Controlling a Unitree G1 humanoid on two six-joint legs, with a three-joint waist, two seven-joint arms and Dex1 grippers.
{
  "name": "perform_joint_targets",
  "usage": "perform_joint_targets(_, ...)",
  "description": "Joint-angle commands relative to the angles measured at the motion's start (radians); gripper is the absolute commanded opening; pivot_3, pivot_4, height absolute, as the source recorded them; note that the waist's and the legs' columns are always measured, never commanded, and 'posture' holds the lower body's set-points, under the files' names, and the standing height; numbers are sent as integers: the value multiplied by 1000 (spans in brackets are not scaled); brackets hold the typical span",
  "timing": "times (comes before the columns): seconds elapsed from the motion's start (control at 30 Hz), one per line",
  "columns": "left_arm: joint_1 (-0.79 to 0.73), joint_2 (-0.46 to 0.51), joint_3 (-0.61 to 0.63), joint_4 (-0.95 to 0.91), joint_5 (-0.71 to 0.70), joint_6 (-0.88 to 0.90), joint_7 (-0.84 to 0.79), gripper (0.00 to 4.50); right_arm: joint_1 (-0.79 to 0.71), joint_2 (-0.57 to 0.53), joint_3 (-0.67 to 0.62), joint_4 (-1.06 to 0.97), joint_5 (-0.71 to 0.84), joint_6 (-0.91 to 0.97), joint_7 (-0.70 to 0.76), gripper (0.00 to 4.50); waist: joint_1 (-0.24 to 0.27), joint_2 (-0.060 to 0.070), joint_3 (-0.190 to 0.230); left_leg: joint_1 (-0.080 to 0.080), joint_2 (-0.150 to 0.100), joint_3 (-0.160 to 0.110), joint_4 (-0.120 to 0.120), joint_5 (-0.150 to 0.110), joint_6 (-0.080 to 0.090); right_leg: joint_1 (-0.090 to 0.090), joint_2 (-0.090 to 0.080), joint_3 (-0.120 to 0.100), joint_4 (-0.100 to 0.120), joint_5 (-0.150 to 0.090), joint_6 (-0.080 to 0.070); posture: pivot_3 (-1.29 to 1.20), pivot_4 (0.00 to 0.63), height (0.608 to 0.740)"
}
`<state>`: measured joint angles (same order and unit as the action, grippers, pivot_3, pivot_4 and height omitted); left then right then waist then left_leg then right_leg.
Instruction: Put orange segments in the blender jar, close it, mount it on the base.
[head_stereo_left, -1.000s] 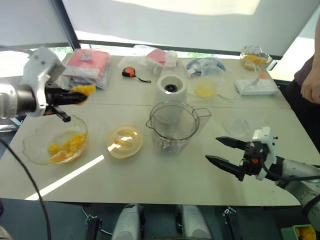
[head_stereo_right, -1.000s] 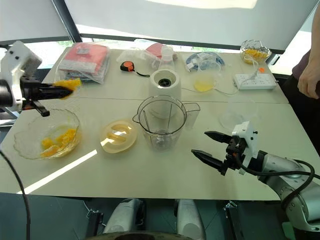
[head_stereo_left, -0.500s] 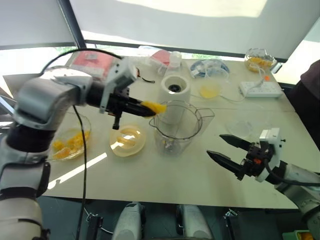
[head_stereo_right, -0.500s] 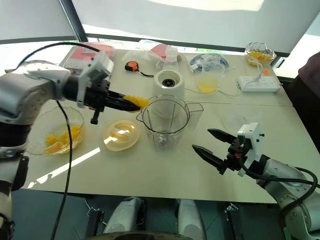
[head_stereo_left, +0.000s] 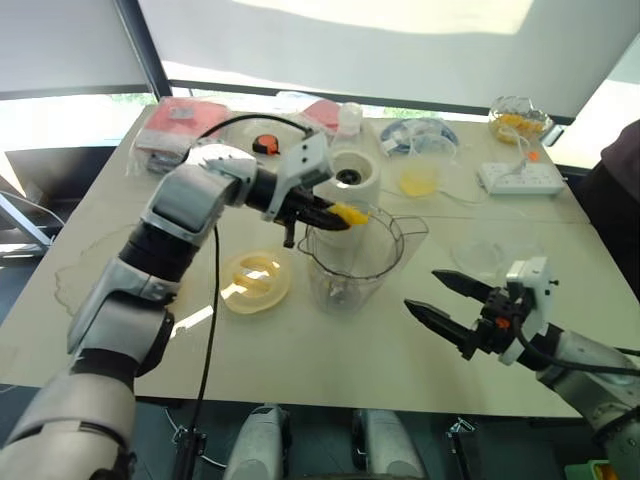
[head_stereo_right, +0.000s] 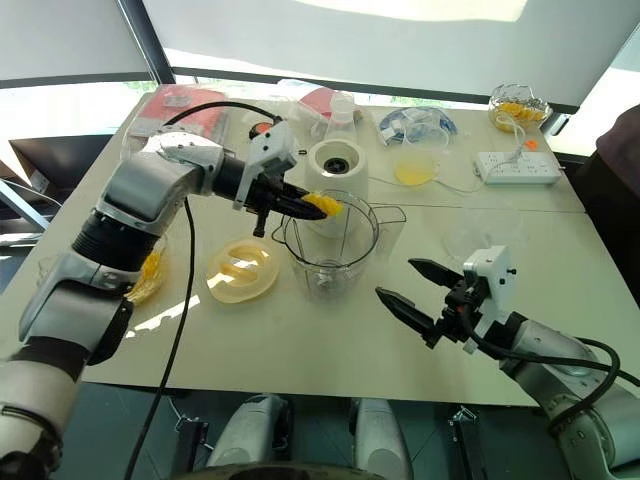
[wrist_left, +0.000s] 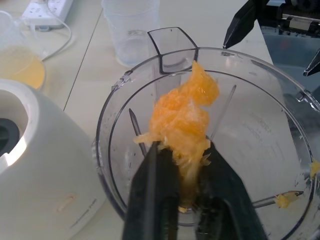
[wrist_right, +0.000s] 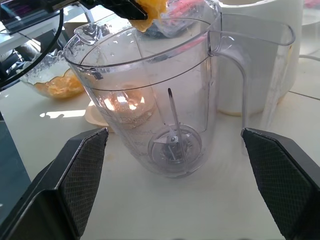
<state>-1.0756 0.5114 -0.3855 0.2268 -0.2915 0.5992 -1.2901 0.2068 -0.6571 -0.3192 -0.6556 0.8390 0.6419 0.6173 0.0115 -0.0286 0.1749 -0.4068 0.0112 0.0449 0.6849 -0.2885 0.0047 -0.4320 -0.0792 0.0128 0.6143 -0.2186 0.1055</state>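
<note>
We hold one orange segment (wrist_left: 182, 117) between the fingers of our left hand (head_stereo_left: 335, 215), right over the open mouth of the blender jar (head_stereo_left: 352, 258). The jar stands on the desk (head_stereo_left: 300, 340) just in front of the white base (head_stereo_left: 350, 178). Our right hand (head_stereo_left: 455, 310) waits wide open and empty beside the jar. The segment looks soft, wet and easy to crush, so we judge that a light pinch at its middle is enough. The jar seems light and stiff; its side handle (wrist_right: 250, 75) is the best place to take it.
</note>
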Motion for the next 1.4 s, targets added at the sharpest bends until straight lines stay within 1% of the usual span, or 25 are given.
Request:
perform_joint_targets(0.03,-28,-17,46,-19,-10,-4,2,2543,-7,-3,-4,-34,11,-7,-4,4500,0,0,0,0,0,0,0,0,0,0,0,0,0,0,0,0,150,740)
perform_joint_targets(0.17,-21,-41,75,-13,3,-24,47,4473,-4,-13,-7,-30,9,-1,-2,4500,0,0,0,0,0,-2,0,0,0,0,0,0,0,0,0,0,150,740)
perform_joint_targets(0.23,-16,-49,108,-15,-11,-23,72,4473,0,-21,-4,-32,-2,4,-5,4500,0,0,0,0,0,-2,0,0,0,0,0,0,0,0,1,0,150,740)
perform_joint_targets(0.3,-15,-65,167,-17,-40,12,124,4473,10,-25,-1,-37,-22,2,-12,4500,0,0,0,0,0,-2,0,0,0,0,0,0,1,2,3,0,150,740)
perform_joint_targets(0.37,17,-85,273,-44,-82,9,212,4473,24,-3,1,-37,-51,-11,-45,4500,0,0,0,0,0,-3,0,0,0,0,0,0,1,2,3,0,150,740)
perform_joint_targets(0.4,41,-95,319,-64,-87,-31,256,4473,30,9,3,-32,-64,-17,-60,4500,-2,0,0,0,1,-3,0,0,0,0,0,0,1,2,3,0,150,740)
perform_joint_targets(0.43,69,-88,362,-102,-115,-12,277,4473,49,25,10,-22,-102,-37,-77,4500,-3,0,0,1,1,-3,0,0,0,0,0,0,1,2,4,0,150,740)
perform_joint_targets(0.5,130,-57,443,-201,-191,66,297,4473,89,70,19,12,-190,-93,-123,4500,-3,1,0,1,1,-3,0,0,0,0,0,0,2,2,4,0,150,740)
perform_joint_targets(0.67,255,32,537,-415,-313,187,330,4473,133,161,6,92,-369,-244,-214,4500,-5,1,0,1,3,-3,0,0,0,0,1,0,4,2,4,0,150,740)
perform_joint_targets(0.77,340,113,573,-515,-343,225,344,4473,143,232,-2,126,-441,-304,-291,4500,-3,1,-1,4,3,-2,0,0,-1,2,0,1,4,0,1,0,150,740)
perform_joint_targets(0.87,430,178,567,-607,-321,208,369,4473,143,298,-22,172,-473,-336,-352,4500,-3,1,-1,10,3,-1,-1,0,-1,7,0,1,4,-1,0,0,150,740)
perform_joint_targets(0.97,500,206,577,-672,-337,218,405,4473,82,321,-43,285,-563,-398,-434,4500,-3,1,-1,12,4,1,-1,0,-1,8,0,2,4,-1,0,0,150,740)
perform_joint_targets(1.07,543,209,591,-710,-359,232,447,4473,-14,306,-59,427,-634,-460,-493,4500,-7,1,-1,14,4,3,-1,0,-1,8,-1,5,4,0,-1,0,150,740)
perform_joint_targets(1.23,590,206,589,-757,-368,236,507,4473,-156,281,-62,661,-701,-566,-531,4500,-25,2,-1,15,2,3,-1,0,-1,9,0,6,4,0,0,0,150,740)
perform_joint_targets(1.4,638,198,627,-842,-426,281,594,4473,-321,220,-68,923,-756,-680,-575,4500,-33,3,0,15,2,4,-3,0,-1,9,1,7,4,0,0,0,150,740)
